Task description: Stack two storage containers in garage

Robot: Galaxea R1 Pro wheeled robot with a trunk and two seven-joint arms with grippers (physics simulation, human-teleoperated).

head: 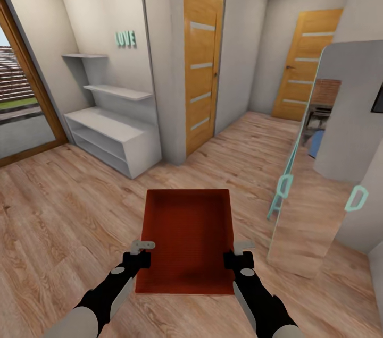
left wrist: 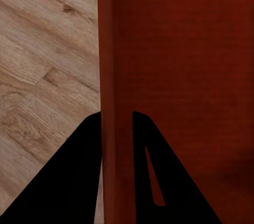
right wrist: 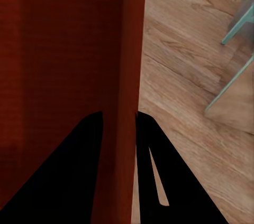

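Red bin carried level above the wood floor in a hallway, left pincer and right pincer each clamped over a side wall; looks light, stiff, best held by rims.

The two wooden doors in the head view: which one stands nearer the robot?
The wooden door beside the white shelf unit is nearer; the other door stands at the corridor's far end.
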